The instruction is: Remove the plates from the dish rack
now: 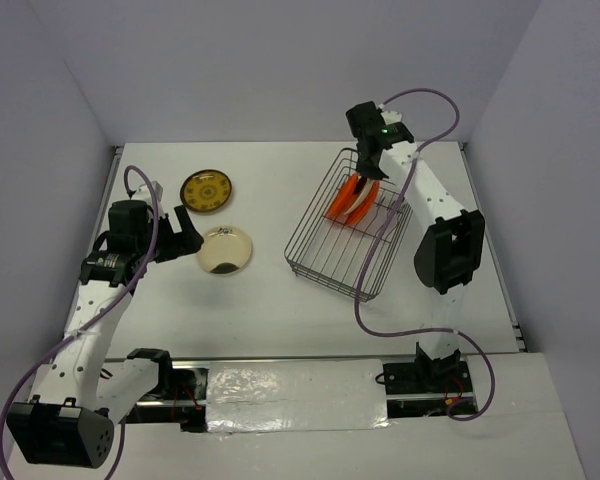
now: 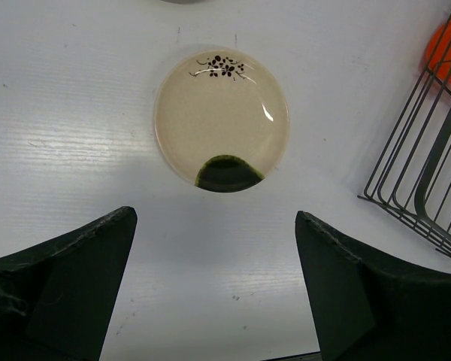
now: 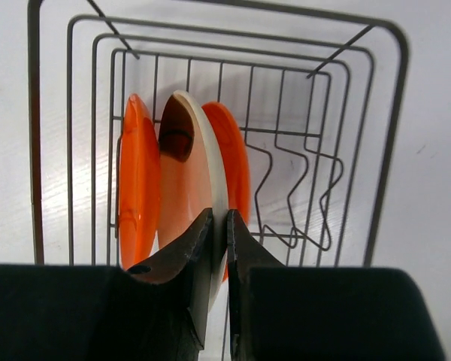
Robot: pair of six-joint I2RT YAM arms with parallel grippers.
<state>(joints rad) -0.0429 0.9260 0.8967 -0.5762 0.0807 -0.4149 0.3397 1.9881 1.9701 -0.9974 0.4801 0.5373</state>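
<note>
Dark fingers (image 2: 83, 271) of the left hand (image 2: 214, 216) fill the bottom of the left wrist view. They stand wide apart and hold nothing. The hand hovers over the white tabletop (image 2: 75, 113), just short of the blotched cream plate (image 2: 222, 116). That plate lies flat and face up, with a small black flower sprig at its far edge and a dark green patch at the edge nearest the fingers.

Seen from above, the yellow-brown plate (image 1: 206, 190) also lies flat on the tabletop. It sits beyond the blotched cream plate and close to it, though the two do not touch.

To the right, well apart from these two plates, the dish rack (image 1: 310, 208) sits at an angle on the tabletop. Three plates stand on edge at its far end, and the wire tines in the rest of the rack are bare.

In the right wrist view the three stand side by side. The left orange plate (image 3: 139, 188) comes first, then the middle cream-white plate (image 3: 203, 173), which has a dark brown patch on its face, then the right orange plate (image 3: 239, 162).

The right hand (image 3: 219, 218) reaches down into the rack. Its fingers are pinched almost together on the rim of the middle cream-white plate, one on each face.
</note>
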